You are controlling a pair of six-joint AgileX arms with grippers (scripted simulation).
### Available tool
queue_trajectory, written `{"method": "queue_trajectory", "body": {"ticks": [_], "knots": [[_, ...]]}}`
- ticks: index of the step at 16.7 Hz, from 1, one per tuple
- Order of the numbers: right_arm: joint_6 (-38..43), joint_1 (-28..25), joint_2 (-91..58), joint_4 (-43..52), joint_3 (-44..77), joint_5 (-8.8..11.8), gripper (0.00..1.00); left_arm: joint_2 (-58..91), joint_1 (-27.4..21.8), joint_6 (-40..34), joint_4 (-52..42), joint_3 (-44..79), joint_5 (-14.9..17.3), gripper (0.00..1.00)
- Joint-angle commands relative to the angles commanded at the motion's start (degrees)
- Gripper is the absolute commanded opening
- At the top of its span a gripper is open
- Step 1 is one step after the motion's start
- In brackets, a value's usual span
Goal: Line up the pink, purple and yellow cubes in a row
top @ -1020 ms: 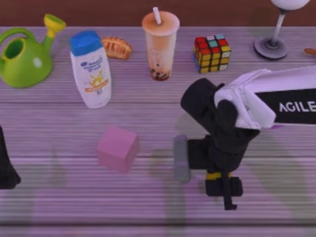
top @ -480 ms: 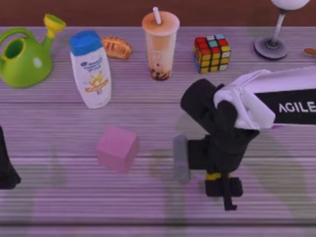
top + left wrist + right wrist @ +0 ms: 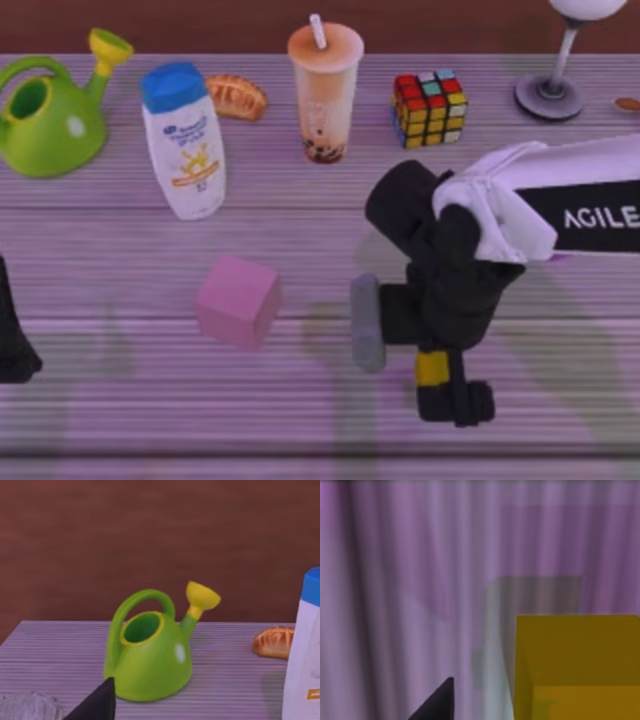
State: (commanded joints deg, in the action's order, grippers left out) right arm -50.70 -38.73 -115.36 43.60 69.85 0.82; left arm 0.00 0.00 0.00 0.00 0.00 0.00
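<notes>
The pink cube (image 3: 238,300) rests on the table left of centre. My right gripper (image 3: 453,400) hangs over the front of the table, right of centre, pointing down and open. The yellow cube (image 3: 432,368) shows just under its wrist. In the right wrist view the yellow cube (image 3: 575,665) fills the corner close to the camera. One dark fingertip (image 3: 445,700) stands apart from it with bare table between them. The purple cube is hidden. My left gripper (image 3: 10,345) is parked at the table's left edge; one fingertip (image 3: 102,702) shows, set wide, open.
Along the back stand a green watering can (image 3: 45,115), a white bottle (image 3: 183,140), a bread roll (image 3: 237,96), a milk-tea cup (image 3: 324,92), a multicoloured puzzle cube (image 3: 431,108) and a wine glass (image 3: 556,90). The right arm (image 3: 560,210) spans the right side.
The right gripper has opened, so more of the yellow cube's top shows. The pink cube and left arm have not moved.
</notes>
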Motion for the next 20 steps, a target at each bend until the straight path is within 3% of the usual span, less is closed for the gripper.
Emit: {"method": "queue_trajectory", "body": {"ticks": [7,14,20], "knots": [[-0.1,0.0,0.1,0.2,0.2,0.0,1.0,0.0,0.0,0.0,0.0,0.0,0.0,1.0],[-0.4,-0.2,5.5,13.4,7.3,0.1,1.0,0.0,0.0,0.0,0.0,0.0,0.0,1.0],[-0.2,0.0,6.2,14.6,8.1,0.0,1.0,0.0,0.0,0.0,0.0,0.0,0.0,1.0]]}}
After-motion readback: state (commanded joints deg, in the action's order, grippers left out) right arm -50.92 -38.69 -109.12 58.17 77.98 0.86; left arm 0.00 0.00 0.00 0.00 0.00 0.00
